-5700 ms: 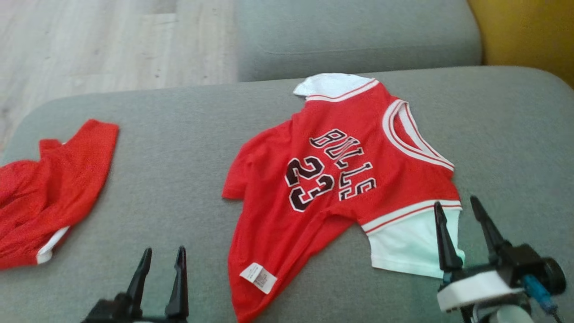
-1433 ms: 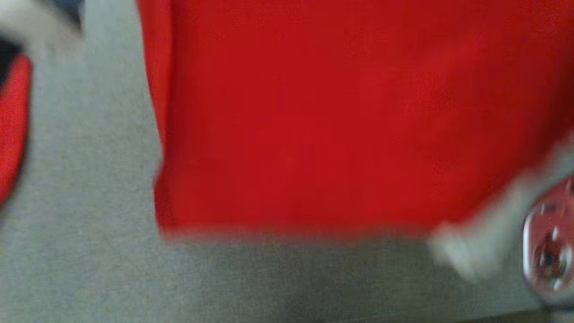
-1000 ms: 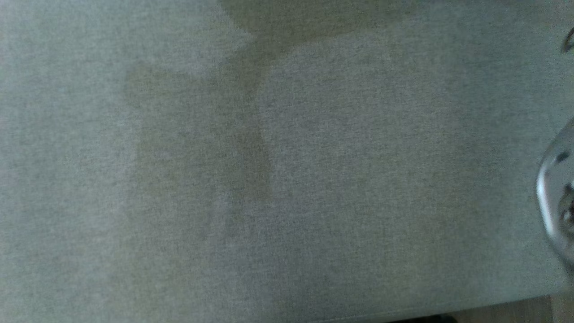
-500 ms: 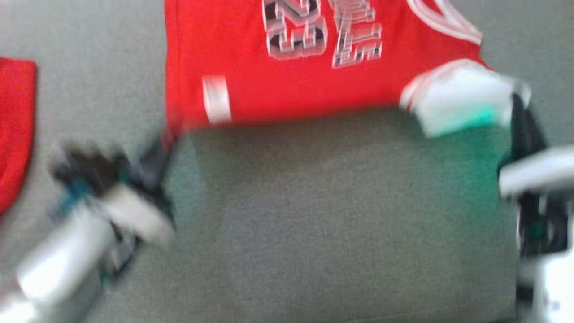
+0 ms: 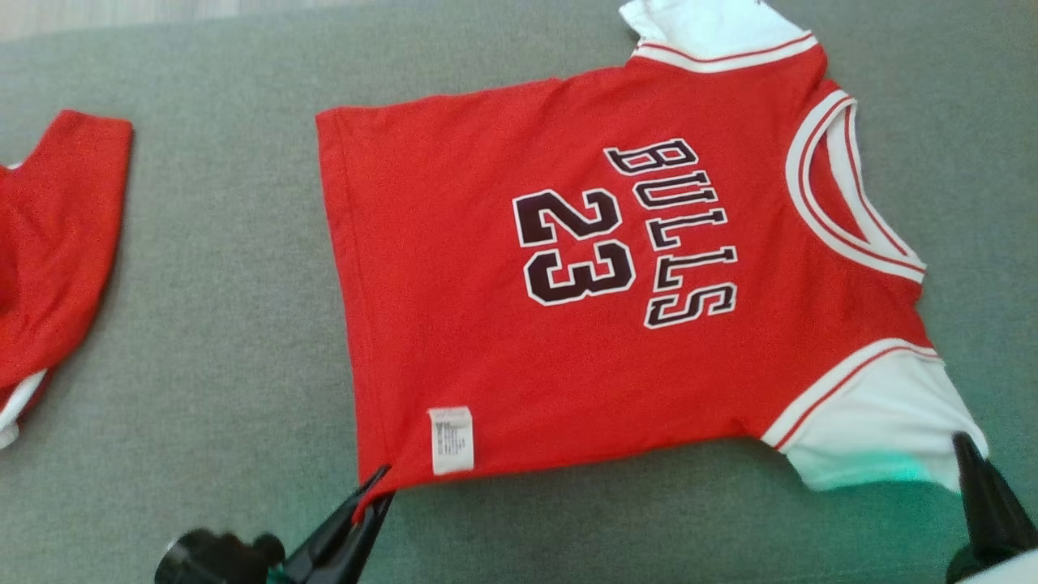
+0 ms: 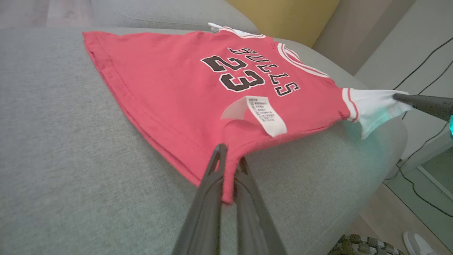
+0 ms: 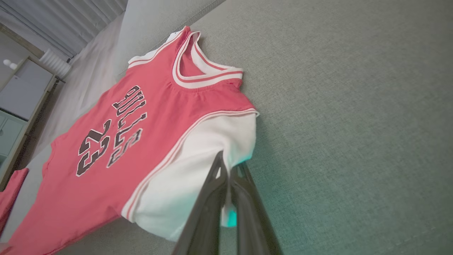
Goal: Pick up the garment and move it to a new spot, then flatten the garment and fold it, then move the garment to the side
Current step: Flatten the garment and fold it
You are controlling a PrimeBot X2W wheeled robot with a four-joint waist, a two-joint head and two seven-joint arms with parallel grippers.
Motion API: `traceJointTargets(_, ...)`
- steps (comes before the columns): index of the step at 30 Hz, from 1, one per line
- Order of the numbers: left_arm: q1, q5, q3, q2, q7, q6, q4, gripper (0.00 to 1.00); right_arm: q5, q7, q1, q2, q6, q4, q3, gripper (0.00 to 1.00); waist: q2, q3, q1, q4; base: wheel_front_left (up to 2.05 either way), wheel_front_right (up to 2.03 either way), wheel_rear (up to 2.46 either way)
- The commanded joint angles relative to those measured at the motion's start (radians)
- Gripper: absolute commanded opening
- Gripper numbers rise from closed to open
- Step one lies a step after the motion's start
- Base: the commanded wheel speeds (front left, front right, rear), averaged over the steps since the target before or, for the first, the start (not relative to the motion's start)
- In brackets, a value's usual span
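- Head view: the red jersey [image 5: 568, 268] lies spread flat on the grey sofa cushion [image 5: 227, 324], print side up, with "BULLS 23" reading sideways; its neckline is toward the right of the view and its hem toward the left
- The left gripper [image 5: 379, 485] is at the near hem corner, just beside the white care label [image 5: 451, 440]; its two dark fingers are pinched together on that red corner
- Left wrist view: the hem corner is drawn up between the closed tips of the left gripper [image 6: 231, 154] and raised a little off the cushion; the label curls up just beyond them
- The right gripper [image 5: 969, 454] is at the near white sleeve [image 5: 876, 422]; in the right wrist view its fingers [image 7: 208, 198] are clamped tight on the sleeve's edge, with a strip of white cloth caught between them
- Between the two grips the jersey's near edge runs fairly straight
- A second red garment [image 5: 57, 243] lies crumpled on the cushion, well apart to the left
- A yellow cushion [image 6: 283, 14] shows beyond the sofa in the left wrist view
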Motion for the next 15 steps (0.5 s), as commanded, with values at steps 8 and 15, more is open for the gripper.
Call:
traceJointTargets(8,-0.22,-0.151,0.072,0.068,0.157,-0.185,-0.048,0.0,-0.076,0.22,-0.321,-0.014,0.008,-0.031,0.01,0.0,0.0,0.089,0.0001,0.014,0.0,0.0,0.0)
traceJointTargets(15,-0.436,-0.21,0.094,0.042,0.322,-0.284,0.111,0.0,-0.204,0.383,-0.644,-0.014,0.008,0.091,0.0,0.0,0.0,0.143,0.0001,0.044,0.0,0.0,0.0)
